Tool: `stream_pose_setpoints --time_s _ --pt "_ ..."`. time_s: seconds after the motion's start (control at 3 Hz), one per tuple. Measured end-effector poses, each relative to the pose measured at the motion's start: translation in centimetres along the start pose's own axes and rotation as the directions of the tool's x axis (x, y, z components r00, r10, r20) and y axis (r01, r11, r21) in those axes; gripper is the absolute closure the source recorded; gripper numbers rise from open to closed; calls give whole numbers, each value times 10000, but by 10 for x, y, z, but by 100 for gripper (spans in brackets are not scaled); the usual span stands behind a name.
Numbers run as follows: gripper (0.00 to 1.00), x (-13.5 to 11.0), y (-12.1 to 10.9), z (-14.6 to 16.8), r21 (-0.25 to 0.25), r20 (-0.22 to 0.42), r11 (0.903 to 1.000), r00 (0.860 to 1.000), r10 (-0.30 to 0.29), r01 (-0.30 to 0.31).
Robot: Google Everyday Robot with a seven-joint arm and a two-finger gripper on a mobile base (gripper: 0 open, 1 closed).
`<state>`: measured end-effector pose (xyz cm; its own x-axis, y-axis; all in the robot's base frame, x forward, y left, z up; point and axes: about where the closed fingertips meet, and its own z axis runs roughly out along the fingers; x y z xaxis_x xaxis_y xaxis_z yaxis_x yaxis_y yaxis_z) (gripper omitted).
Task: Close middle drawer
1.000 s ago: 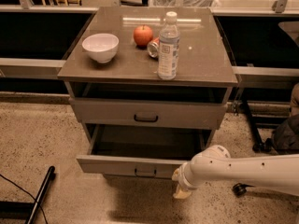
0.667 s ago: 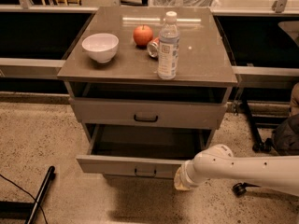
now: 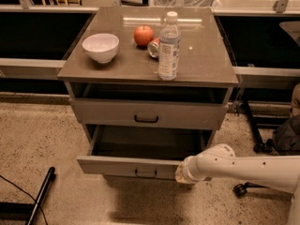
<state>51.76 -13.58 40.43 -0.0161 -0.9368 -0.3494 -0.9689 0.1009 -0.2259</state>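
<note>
the claw (image 3: 182, 174), whose openness i cannot tell, has moved to the right end of the still pulled-out middle drawer (image 3: 126, 166), so the push looks barely begun and calls for a straight inward shove.

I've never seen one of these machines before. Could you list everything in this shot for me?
cabinet: one, grey-brown, centre of view
bowl: one, white, left on the cabinet top
apple: one, red, cabinet top, right of the bowl
bottle: one, clear with a white cap, upright near the top's front edge
can: one, silvery, on its side between apple and bottle
top drawer: one, grey-beige, just under the top
middle drawer: one, grey-beige, pulled far out
pole: one, black, on the floor at lower left
arm: one, white, reaching in from the right
end effector: one, pale, at the right end of the middle drawer's front
</note>
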Motion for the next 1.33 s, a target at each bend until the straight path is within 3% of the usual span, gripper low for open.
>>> stream_pose_setpoints --time_s 1.0,1.33 --pt "0 0 0 0 20 12 10000 10000 -5 5" --pt "0 0 0 0 18 10 10000 10000 -7 7"
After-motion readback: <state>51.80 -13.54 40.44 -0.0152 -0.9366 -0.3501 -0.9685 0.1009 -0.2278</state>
